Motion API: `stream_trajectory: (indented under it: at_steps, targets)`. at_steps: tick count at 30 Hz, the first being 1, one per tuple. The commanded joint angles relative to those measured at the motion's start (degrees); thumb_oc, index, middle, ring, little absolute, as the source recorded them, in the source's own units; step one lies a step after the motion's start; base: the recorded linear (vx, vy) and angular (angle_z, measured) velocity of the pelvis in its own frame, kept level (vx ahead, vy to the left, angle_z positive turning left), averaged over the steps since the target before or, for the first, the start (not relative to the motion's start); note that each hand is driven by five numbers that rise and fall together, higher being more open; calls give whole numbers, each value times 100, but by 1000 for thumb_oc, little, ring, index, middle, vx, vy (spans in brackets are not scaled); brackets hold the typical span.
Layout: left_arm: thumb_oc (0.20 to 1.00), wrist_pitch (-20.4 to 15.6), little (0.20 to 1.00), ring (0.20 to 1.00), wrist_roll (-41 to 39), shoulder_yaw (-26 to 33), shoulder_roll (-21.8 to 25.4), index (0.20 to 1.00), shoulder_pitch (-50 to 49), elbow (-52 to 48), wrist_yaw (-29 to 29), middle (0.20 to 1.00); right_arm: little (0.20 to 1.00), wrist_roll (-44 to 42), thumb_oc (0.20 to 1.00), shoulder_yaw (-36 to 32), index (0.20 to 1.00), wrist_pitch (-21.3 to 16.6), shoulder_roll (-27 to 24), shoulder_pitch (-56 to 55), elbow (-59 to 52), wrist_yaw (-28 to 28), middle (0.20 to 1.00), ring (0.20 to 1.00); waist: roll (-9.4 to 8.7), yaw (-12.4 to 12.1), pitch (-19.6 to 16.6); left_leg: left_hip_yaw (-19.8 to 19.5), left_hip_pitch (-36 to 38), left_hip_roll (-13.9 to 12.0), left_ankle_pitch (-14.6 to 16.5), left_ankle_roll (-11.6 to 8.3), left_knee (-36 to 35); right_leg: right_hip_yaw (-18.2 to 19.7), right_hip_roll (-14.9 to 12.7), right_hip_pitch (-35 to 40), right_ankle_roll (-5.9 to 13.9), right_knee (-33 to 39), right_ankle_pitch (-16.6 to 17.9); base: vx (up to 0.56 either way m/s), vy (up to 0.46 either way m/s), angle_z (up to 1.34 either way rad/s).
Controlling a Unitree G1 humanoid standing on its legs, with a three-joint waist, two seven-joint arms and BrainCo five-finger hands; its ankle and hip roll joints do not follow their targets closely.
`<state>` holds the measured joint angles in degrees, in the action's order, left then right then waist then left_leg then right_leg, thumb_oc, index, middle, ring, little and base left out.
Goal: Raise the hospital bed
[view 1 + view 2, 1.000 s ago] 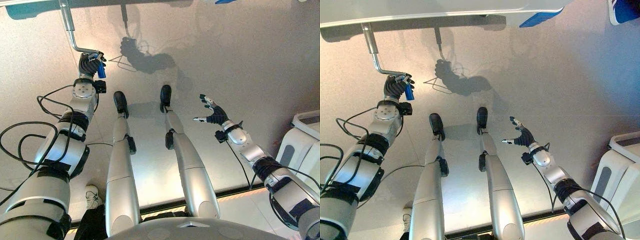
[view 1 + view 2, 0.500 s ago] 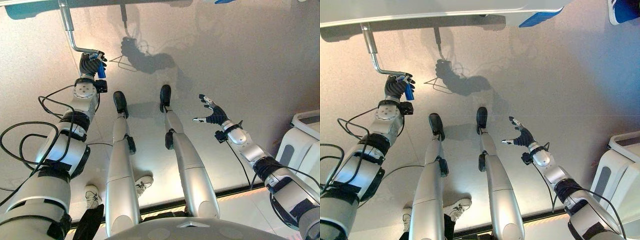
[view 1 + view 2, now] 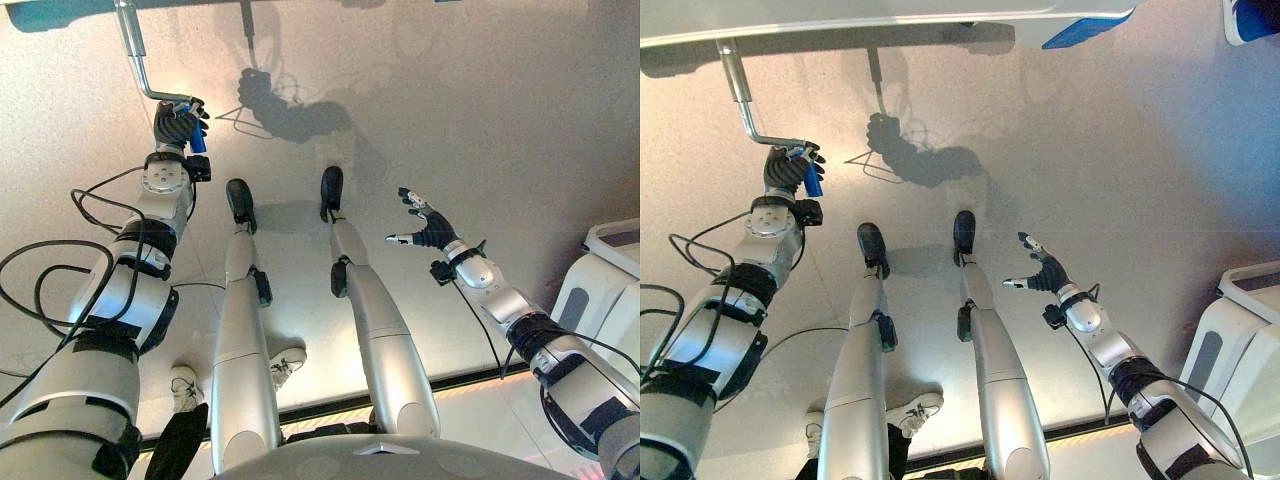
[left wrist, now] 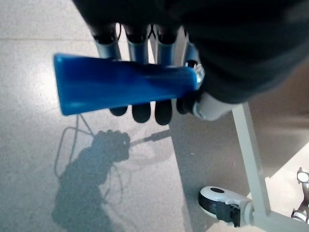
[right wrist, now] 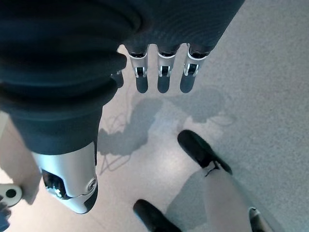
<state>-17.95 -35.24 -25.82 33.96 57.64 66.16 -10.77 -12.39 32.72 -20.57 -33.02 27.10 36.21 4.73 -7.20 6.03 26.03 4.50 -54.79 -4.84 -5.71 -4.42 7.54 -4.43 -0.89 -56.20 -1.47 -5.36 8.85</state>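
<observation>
- Crank [image 3: 740, 95] of grey metal hangs down from the underside of the hospital bed [image 3: 890, 12] at the far left, bends, and ends in a blue handle [image 4: 123, 89].
- Left hand [image 3: 788, 166] is stretched out to that handle, its fingers [image 4: 140, 48] curled round the blue grip; in the left wrist view the dark tips show just below the grip, so the hand is clasped on it.
- Against the pictures of a second ago and half a second ago, the left hand and the blue handle sit slightly higher in both eye views, a little nearer the bed's edge. The bed's edge itself sits a little higher in the frame too, so part of this may be the camera's shift.
- Castor [image 4: 224, 205], white with a dark wheel, stands on the grey floor [image 3: 480, 110] at the foot of the bed's frame leg, seen in the left wrist view.
- Shoe [image 3: 915, 412], white, of a person near the bottom edge; it was not there a second ago and came in by half a second ago.
- Right hand [image 3: 430, 228] hovers over the floor well apart from the crank, fingers spread and relaxed with the thumb out, holding nothing; its pose and place match the earlier pictures.
- White equipment [image 3: 605, 290] stands at the far right edge.
</observation>
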Motion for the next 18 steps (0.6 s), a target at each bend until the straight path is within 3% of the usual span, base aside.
stream_trajectory:
  at_steps: [1, 18]
  targets:
    - [200, -64, 200, 200, 3, 145, 110, 200, -99, -35, -34, 200, 1000, 102, 1000, 21, 1000, -181, -286, -216, -287, 37, 1000, 1000, -48, -80, 127, -11, 227, 192, 394, 153, 159, 112, -18, 4, 737, -559, -241, 0, 0, 0]
    - [200, 18, 200, 200, 61, 252, 169, 200, -81, 194, -125, 200, 1000, 90, 1000, -37, 1000, -196, -393, -280, -502, 27, 1000, 1000, -104, -45, 151, -68, -13, 164, 444, 173, 316, 92, -36, -148, 751, -618, -259, 0, 0, 0]
